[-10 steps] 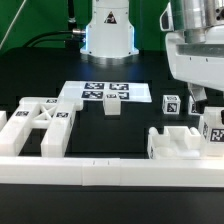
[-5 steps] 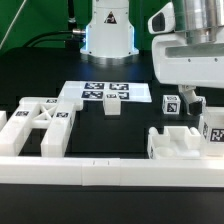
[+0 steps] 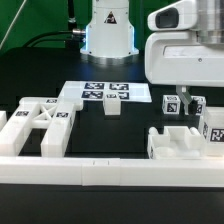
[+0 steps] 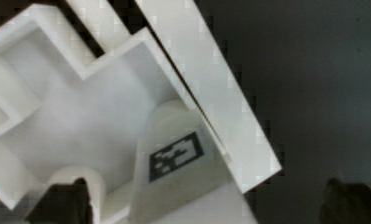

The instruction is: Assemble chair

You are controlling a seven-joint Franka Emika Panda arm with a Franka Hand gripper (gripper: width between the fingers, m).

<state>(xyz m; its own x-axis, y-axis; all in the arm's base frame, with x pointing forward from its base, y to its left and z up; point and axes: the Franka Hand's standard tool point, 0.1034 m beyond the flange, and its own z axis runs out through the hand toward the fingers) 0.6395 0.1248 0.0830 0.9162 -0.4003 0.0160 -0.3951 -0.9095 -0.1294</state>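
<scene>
The chair's white tagged parts lie apart on the black table. The X-braced frame [image 3: 40, 126] is at the exterior view's left. A small block [image 3: 112, 108] stands just in front of the marker board [image 3: 104, 91]. A tagged cube [image 3: 171, 103] and a notched block [image 3: 183, 141] are at the right. My gripper [image 3: 189, 100] hangs over that right-hand group, beside the cube. In the wrist view the gripper [image 4: 208, 208] is open; its dark fingertips [image 4: 66, 203] stand wide apart over a white part with a tag [image 4: 177, 155], and grip nothing.
A long low white border rail [image 3: 110, 172] runs along the front of the table. The robot's base [image 3: 108, 30] stands at the back, with dark cables beside it. In the wrist view a straight white edge [image 4: 200, 70] crosses against the black table.
The arm's hand has turned, now covering more of the area above the cube. The parts on the table have not moved.
</scene>
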